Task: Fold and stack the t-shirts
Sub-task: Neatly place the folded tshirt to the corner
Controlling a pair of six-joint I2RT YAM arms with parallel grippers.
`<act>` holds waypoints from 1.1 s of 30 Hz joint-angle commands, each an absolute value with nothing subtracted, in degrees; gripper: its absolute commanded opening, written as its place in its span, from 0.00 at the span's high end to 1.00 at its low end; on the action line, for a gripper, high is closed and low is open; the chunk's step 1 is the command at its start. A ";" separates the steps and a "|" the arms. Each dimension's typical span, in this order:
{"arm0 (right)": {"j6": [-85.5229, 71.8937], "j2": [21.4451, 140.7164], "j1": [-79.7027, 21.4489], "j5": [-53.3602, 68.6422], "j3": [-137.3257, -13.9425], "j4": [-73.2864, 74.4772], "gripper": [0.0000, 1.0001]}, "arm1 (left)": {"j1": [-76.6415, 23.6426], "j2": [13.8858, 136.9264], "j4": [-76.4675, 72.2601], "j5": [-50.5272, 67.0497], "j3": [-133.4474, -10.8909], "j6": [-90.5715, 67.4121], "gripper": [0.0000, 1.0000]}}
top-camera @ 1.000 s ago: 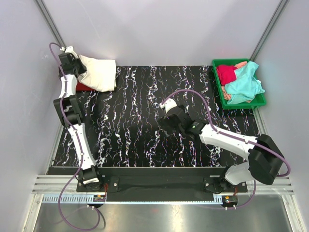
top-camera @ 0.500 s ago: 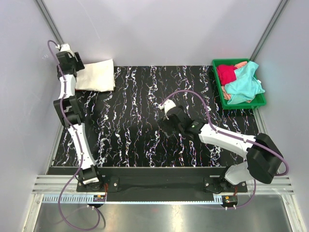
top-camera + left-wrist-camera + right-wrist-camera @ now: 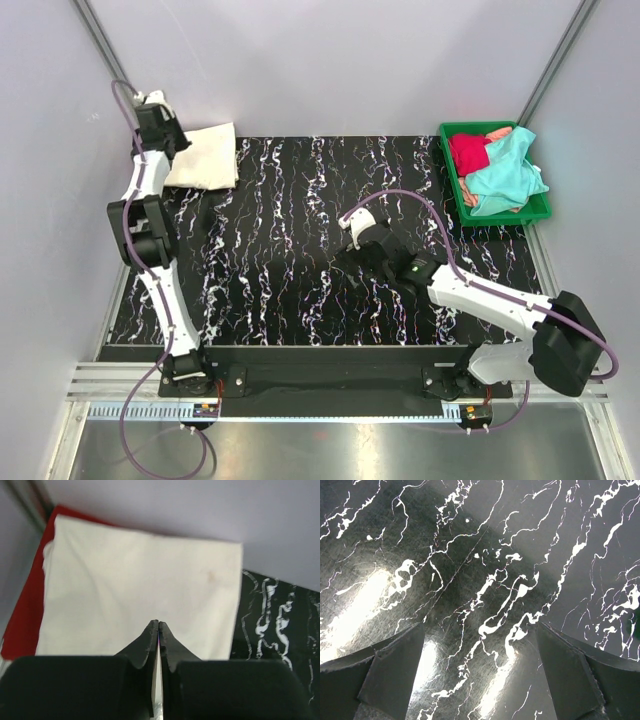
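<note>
The left gripper (image 3: 159,624) has its jaws pressed together, gripping nothing (tips touching). It hangs over the folded cream-white cloth t-shirt (image 3: 140,575), which lies on a red cloth t-shirt (image 3: 22,615) at the far-left corner of the black white-veined tabletop (image 3: 270,260). The right gripper (image 3: 480,630) gapes wide above bare tabletop. A crumpled teal t-shirt (image 3: 505,178) and a crimson t-shirt (image 3: 466,152) fill the green plastic tray (image 3: 541,210).

A black table (image 3: 280,280) veined with white filled the middle of the top view. Pale lilac-grey walls closed it in: a back wall (image 3: 330,60) across the top, a left wall (image 3: 50,200) and a right wall (image 3: 600,180). A slanted metal strut (image 3: 100,40) ran down the upper left corner and another (image 3: 555,60) down the upper right. An aluminium rail (image 3: 110,383) edged the table's near side, with a brushed steel sheet (image 3: 330,450) along the bottom. In the right wrist view, soft glare lay on the tabletop at lower left.
</note>
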State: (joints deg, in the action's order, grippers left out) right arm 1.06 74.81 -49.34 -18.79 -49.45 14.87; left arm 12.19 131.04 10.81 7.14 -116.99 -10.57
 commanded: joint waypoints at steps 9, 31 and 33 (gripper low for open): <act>0.35 72.25 -48.60 -18.90 -48.60 14.15 0.00 | 18.19 135.52 25.57 3.51 -118.91 -17.31 1.00; -1.23 68.64 -48.60 -18.55 -49.48 16.26 0.00 | 18.46 131.08 32.35 -0.36 -122.19 -15.90 0.89; -1.49 68.73 -48.69 -18.37 -49.83 16.17 0.00 | 17.85 128.25 29.46 2.43 -117.88 -17.92 0.86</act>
